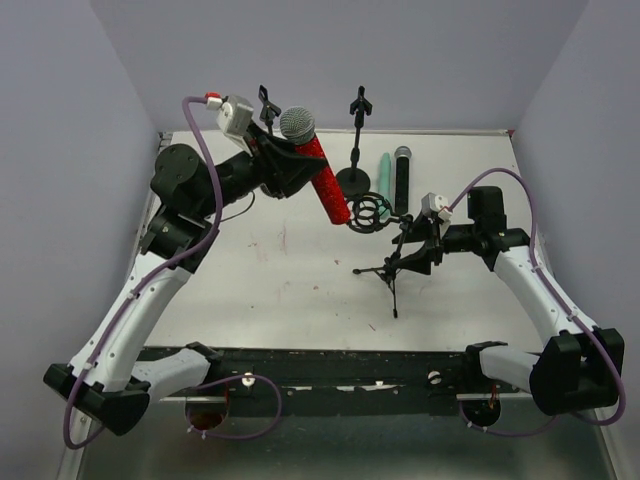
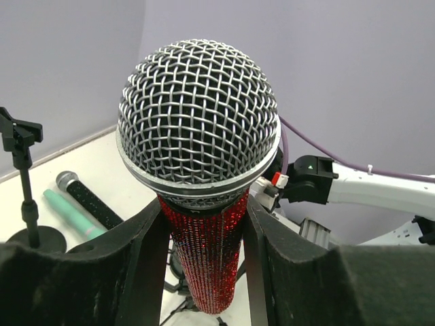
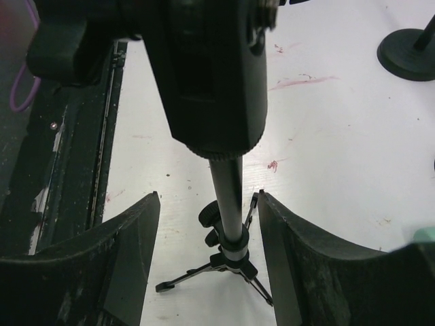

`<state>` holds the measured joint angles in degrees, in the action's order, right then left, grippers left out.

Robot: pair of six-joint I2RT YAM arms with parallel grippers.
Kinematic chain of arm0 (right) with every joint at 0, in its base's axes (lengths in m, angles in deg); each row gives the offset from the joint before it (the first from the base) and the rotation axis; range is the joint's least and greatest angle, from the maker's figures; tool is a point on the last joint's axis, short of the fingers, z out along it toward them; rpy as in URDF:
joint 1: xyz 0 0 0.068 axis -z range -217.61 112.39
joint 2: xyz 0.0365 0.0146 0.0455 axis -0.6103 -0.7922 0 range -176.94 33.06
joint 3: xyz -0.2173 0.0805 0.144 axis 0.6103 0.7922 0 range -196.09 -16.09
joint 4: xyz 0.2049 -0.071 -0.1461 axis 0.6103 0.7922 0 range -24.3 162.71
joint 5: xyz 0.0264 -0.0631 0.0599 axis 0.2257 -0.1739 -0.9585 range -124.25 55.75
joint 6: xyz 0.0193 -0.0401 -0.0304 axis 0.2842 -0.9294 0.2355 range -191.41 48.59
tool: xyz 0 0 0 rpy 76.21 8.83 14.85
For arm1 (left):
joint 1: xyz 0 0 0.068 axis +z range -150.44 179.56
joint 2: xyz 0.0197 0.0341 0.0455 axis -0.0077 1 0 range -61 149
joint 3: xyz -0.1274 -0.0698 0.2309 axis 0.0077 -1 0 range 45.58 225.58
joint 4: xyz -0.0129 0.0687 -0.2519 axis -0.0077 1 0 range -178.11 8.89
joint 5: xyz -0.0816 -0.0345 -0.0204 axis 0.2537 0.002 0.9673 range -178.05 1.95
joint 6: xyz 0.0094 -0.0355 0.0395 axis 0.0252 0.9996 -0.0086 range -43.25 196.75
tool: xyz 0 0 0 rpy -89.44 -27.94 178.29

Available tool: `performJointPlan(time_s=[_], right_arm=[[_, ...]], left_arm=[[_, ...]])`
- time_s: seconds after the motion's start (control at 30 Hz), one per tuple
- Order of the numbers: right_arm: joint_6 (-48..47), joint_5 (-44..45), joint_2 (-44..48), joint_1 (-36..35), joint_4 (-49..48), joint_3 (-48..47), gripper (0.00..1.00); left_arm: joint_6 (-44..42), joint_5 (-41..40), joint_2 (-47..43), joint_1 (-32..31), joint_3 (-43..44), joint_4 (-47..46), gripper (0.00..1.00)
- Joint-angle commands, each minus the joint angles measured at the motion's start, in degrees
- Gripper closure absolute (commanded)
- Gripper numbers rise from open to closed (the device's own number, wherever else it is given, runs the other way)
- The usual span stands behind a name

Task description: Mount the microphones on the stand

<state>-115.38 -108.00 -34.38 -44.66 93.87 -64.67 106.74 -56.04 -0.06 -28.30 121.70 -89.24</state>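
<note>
My left gripper (image 1: 290, 160) is shut on the red microphone (image 1: 328, 185), holding it tilted above the table, silver mesh head (image 2: 197, 122) up; its glittery body (image 2: 204, 258) sits between the pads. Its lower end is just beside the ring clip (image 1: 369, 212) of the tripod stand (image 1: 392, 272). My right gripper (image 1: 408, 248) is open, its fingers (image 3: 139, 238) either side of the stand's pole (image 3: 228, 197) with gaps both sides. The black microphone (image 1: 402, 180) and the mint-green microphone (image 1: 385, 175) lie side by side at the back.
A round-base stand (image 1: 355, 150) with a clip on top stands at the back centre, near the lying microphones. Another clip stand (image 1: 268, 105) is behind my left wrist. The tripod legs (image 3: 217, 268) spread on the white table (image 1: 300, 290).
</note>
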Motion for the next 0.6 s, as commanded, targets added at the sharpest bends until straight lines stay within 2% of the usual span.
performJointPlan(time_s=[0.0, 0.57], right_arm=[[-0.07, 1.25, -0.50, 0.46, 0.75, 0.06, 0.32], [-0.51, 1.25, -1.29, 0.63, 1.10, -0.03, 0.32]], left_arm=[[2.35, 0.43, 5.40, -1.49, 4.56, -2.74, 1.00], [-0.47, -1.51, 15.51, -4.75, 10.19, -4.06, 1.00]])
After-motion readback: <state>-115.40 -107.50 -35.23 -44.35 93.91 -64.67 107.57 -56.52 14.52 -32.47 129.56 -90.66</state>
